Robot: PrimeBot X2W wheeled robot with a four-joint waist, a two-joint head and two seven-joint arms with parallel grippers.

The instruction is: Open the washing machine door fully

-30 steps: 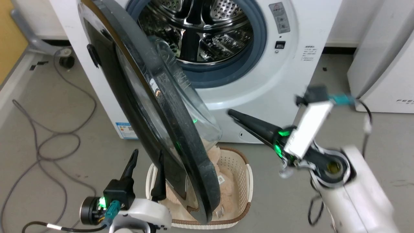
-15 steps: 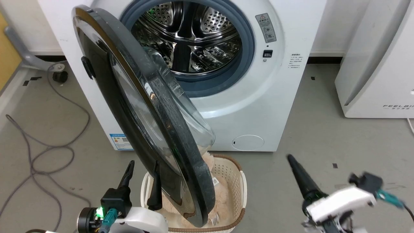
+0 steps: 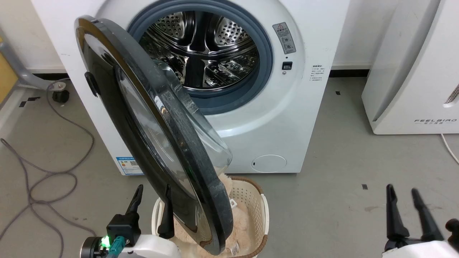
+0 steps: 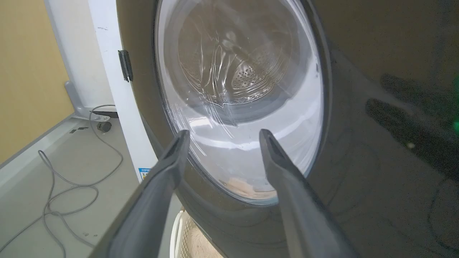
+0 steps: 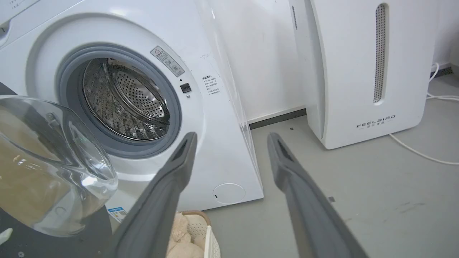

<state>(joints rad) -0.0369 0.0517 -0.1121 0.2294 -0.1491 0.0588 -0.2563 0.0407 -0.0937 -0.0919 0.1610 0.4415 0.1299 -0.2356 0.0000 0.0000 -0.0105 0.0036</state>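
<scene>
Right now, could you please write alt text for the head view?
The washing machine door stands partly open on its left hinge, baring the steel drum of the washing machine. A laundry basket sits below; the left gripper and right gripper hover low, jaws apart.

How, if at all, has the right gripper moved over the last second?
Yes. The right gripper drew back from the round cap on the washing machine to well right of it.

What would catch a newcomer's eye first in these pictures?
The washing machine door, a big glossy black disc, stands swung out at the centre left of the head view, its lower edge over a white laundry basket. Behind it the shiny steel drum lies bare inside the grey rubber ring. The left gripper, jaws open, sits beside the door's outer face.
</scene>
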